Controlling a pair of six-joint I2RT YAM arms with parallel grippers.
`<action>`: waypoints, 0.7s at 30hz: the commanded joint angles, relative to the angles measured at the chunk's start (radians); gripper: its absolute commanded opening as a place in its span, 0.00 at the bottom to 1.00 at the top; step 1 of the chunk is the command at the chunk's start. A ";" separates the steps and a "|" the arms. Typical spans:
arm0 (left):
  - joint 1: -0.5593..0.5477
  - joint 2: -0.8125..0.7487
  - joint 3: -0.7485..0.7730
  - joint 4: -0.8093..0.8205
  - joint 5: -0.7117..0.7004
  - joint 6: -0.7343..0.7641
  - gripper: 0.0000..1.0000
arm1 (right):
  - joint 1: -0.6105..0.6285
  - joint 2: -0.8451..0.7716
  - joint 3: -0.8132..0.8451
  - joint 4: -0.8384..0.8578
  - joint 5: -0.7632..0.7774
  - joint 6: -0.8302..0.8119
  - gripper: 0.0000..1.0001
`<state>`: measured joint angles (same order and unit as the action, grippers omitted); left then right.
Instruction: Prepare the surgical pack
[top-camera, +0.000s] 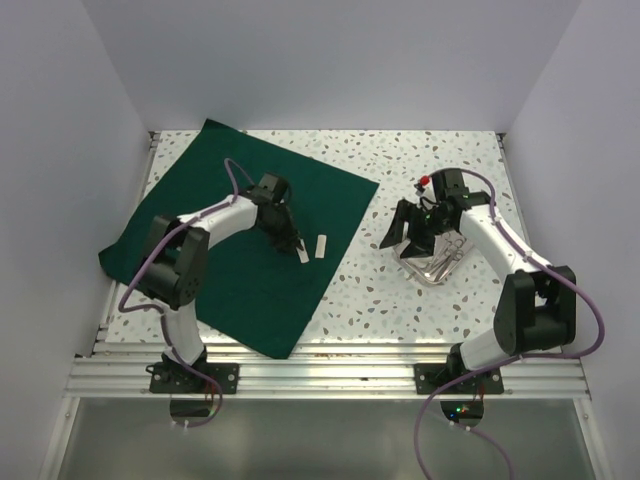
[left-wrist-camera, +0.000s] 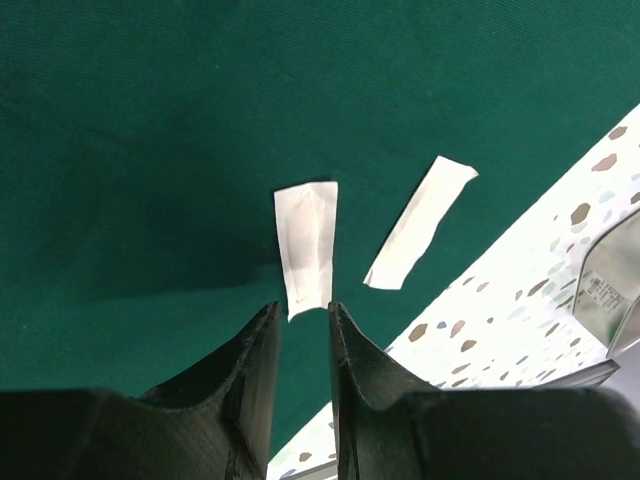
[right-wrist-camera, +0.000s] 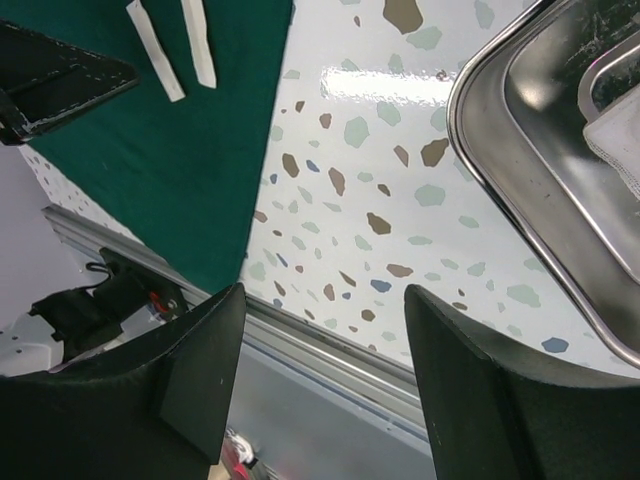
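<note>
Green cloth (top-camera: 310, 190) lies spread flat on the counter (top-camera: 400, 170) as wrap base. Two white strips (left-wrist-camera: 305, 245) rest near the cloth's right edge. Left jaws stand narrowly apart at one strip's end; grip not confirmable. Right jaws wide, empty, off the cloth beside the tray (right-wrist-camera: 500, 180).

Dark green cloth (top-camera: 250, 290) spread on the speckled surface (top-camera: 400, 305). Near its right edge lie two white strips (top-camera: 321, 246), the left hand (top-camera: 295, 246) beside them. Off the cloth's right, steel tray (top-camera: 428, 278) partly under the right hand (top-camera: 405, 238).
</note>
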<state>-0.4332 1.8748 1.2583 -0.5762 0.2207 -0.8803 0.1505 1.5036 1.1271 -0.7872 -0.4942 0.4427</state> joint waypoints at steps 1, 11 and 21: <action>-0.002 0.026 0.006 0.052 0.008 -0.014 0.29 | 0.006 -0.008 -0.019 0.040 -0.027 -0.021 0.68; -0.002 0.076 0.021 0.079 0.008 -0.002 0.28 | 0.006 -0.022 -0.050 0.046 -0.029 -0.022 0.68; -0.001 0.089 0.026 0.101 0.003 -0.003 0.19 | 0.004 -0.020 -0.055 0.049 -0.026 -0.022 0.68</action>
<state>-0.4332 1.9457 1.2640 -0.5297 0.2340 -0.8799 0.1509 1.5032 1.0729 -0.7612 -0.5114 0.4393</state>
